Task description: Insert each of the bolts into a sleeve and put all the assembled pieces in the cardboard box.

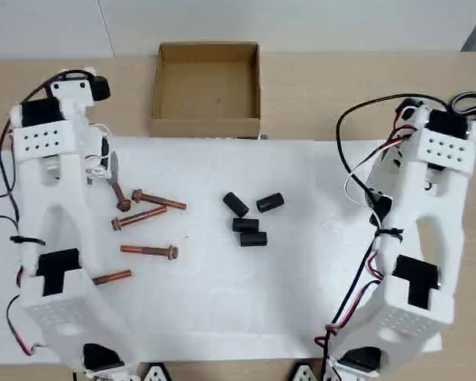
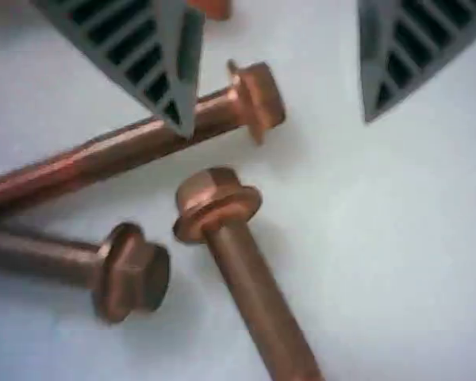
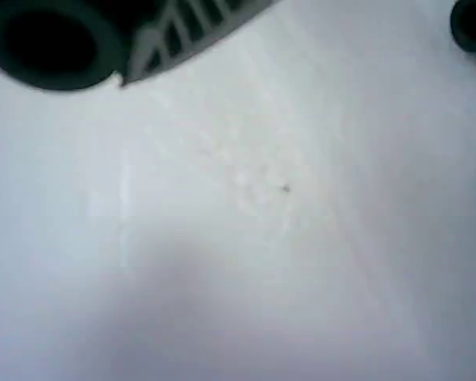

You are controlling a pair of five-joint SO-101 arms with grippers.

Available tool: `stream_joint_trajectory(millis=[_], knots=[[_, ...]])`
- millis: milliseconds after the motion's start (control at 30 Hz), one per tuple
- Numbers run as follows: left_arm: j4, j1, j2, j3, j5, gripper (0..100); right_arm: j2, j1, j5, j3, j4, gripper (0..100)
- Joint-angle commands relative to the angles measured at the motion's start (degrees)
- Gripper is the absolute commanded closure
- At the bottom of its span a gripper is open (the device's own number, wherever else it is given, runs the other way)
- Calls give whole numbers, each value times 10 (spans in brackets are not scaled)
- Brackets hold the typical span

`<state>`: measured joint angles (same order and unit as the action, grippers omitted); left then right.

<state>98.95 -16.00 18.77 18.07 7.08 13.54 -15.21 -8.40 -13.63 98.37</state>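
Currently five copper bolts (image 1: 149, 251) lie loose on the left part of a white sheet (image 1: 222, 309) that covers the wooden bench (image 1: 341, 95), and none is fitted into a sleeve. Four black sleeves (image 1: 245, 225) lie clustered near the sheet's centre, well apart from the bolts. The two nearest sleeves lie just beside each other. The cardboard box (image 1: 163, 87) stands open-topped at the far edge of the sheet, left of centre. The left gripper (image 2: 275, 125) hangs low over the far end of the bolt group, its jaws wide and holding nothing. One tip stands over the shank of a bolt (image 2: 127, 147) just behind its flanged head, and two more bolt heads lie close by. The right gripper (image 1: 378, 206) is at the right side of the sheet, apart from the sleeves. A black hollow cylinder (image 3: 47, 44) shows close against it. Whether the right jaws grip it, or how wide they stand, cannot be told.
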Motion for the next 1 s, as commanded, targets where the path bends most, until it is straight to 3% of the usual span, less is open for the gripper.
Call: stream_joint_trajectory(millis=[0, 233, 467, 600, 733, 967], knots=[[17, -6, -62, -63, 54, 870, -36, -5, 4, -24, 14, 995], [16, -6, -200, -211, 187, 870, -36, -5, 5, -24, 14, 995], [14, -4, -217, -233, 418, 870, -36, -3, 5, -24, 14, 995], [13, 32, -222, -232, 565, 894, -36, -3, 5, -24, 14, 995], [2, 97, -229, -235, 588, 988, -36, -2, 4, -24, 14, 995], [-14, 154, -229, -274, 708, 981, -36, -2, 4, 14, 13, 995]])
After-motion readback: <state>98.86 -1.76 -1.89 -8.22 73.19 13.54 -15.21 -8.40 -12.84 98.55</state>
